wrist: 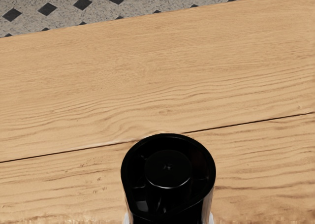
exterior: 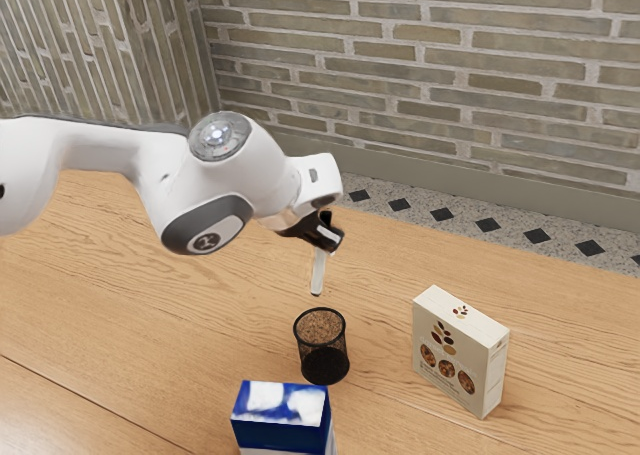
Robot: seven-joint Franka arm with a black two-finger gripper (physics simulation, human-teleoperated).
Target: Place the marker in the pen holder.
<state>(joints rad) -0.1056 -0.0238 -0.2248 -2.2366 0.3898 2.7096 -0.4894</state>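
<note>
Over the bench in the exterior view, the white arm reaches in from that view's left; its black claw is closed on the marker, gripping it between its 2 fingers; the marker hangs in the air, nearly upright with a slight tilt, its dark end at the top and its pale length pointing down. Lower in the view stands the pen holder, a round black mesh cup, upright on the bench; the marker's lower end is near its rim and outside it, though I cannot tell how squarely the 2 line up. Toward the exterior view's right stands a cream box with 3 round pictures on its face; nearer the camera is a blue and white carton, close to the pen holder; behind the bench run a patterned floor and a brick wall.

In the wrist view, the marker's round black end faces the camera; beyond it lie the bench, crossed by 1 dark seam, and the floor with its dark diamonds.
</note>
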